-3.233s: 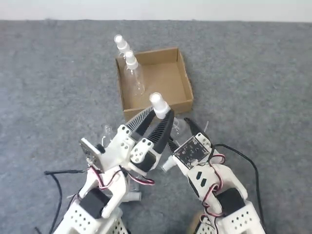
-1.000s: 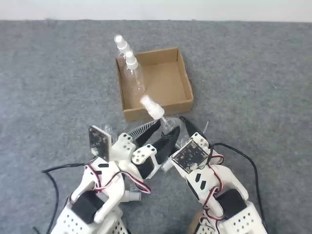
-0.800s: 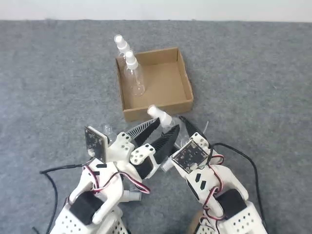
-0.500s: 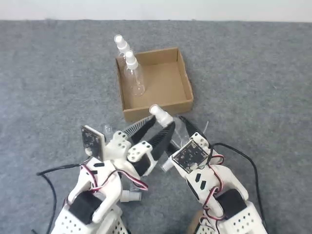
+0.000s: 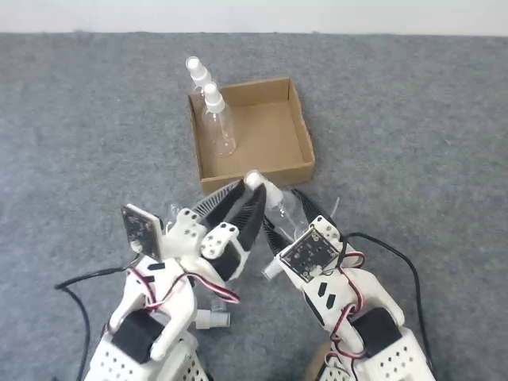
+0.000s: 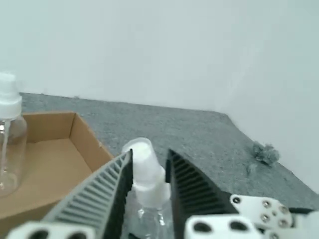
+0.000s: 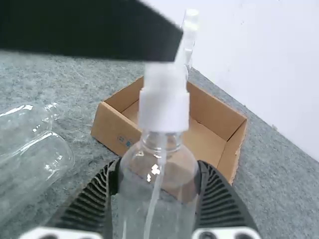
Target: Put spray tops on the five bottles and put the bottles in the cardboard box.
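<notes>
My right gripper (image 5: 284,213) is shut on a clear bottle (image 7: 157,174) and holds it upright just in front of the cardboard box (image 5: 262,131). A white spray top (image 5: 255,184) sits on the bottle's neck. My left gripper (image 5: 251,192) is closing on that spray top (image 6: 145,172), one ribbed finger on each side. A capped bottle (image 5: 216,119) stands in the box's left corner. A second capped bottle (image 5: 194,73) is at the box's far left corner; I cannot tell whether it is inside or behind the wall.
Clear uncapped bottles (image 7: 27,144) lie on the grey carpet beside the left arm. A loose white part (image 5: 213,319) lies near the left arm's base. The box's right half (image 5: 278,127) is bare cardboard. A pale wall runs behind the carpet.
The left gripper brought the spray top down from above onto the held bottle's neck, and its wrist has rolled to the left. The right arm has kept still.
</notes>
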Action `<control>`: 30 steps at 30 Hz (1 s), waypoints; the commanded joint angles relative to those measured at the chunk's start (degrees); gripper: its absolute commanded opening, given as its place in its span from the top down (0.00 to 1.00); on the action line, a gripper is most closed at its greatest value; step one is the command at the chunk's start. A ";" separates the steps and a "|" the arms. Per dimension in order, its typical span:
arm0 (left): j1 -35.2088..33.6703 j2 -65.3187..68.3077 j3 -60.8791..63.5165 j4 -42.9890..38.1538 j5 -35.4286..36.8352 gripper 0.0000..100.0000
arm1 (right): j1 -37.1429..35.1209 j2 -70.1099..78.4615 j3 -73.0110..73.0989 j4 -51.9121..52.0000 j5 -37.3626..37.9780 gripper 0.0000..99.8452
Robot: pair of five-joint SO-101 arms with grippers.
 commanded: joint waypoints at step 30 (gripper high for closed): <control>4.04 -0.79 -1.45 0.79 -6.15 0.88 | -0.48 -1.19 -2.46 -0.13 0.09 0.98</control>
